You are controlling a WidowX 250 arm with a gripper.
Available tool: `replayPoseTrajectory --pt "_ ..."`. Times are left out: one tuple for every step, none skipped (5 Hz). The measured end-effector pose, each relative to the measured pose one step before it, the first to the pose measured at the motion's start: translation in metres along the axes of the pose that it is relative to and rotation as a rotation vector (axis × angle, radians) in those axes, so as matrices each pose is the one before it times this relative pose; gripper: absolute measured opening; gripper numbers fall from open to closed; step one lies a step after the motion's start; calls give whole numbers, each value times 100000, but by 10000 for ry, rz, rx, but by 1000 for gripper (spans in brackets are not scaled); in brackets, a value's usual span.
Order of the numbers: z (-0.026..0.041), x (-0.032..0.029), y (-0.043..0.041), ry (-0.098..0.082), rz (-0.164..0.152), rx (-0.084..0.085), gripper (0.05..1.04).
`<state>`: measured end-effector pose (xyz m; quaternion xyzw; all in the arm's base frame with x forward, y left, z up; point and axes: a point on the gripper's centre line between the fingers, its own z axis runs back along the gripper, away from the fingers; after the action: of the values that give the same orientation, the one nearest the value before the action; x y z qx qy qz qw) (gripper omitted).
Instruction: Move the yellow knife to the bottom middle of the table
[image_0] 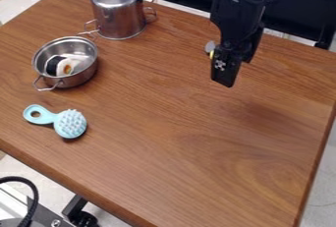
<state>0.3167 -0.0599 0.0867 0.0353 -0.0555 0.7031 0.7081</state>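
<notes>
My black gripper (227,70) hangs over the upper right part of the table, pointing down and seen from the side. Just left of it, and partly behind it, a small rounded grey piece and a bit of yellow show, which look like part of the yellow knife (211,53). The rest of that object is hidden by the gripper. Whether the two touch, I cannot tell.
An upturned steel pot (118,12) stands at the table's upper left. Below it is an open steel pot (83,73) with a small black, white and orange item inside. A light blue brush (70,123) lies at the left on the wooden table (177,142).
</notes>
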Motion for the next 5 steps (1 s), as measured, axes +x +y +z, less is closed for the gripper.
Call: replayPoseTrajectory --pt "-1038 -59 356 -69 -79 296 997" --pt "-1419 541 248 -340 -845 -409 997" --pt "642 1027 -607 155 -1146 -607 997" --pt "-74 895 -527 -362 -1776 -319 997" --pt "1762 1639 -1149 73 -2590 -126 997"
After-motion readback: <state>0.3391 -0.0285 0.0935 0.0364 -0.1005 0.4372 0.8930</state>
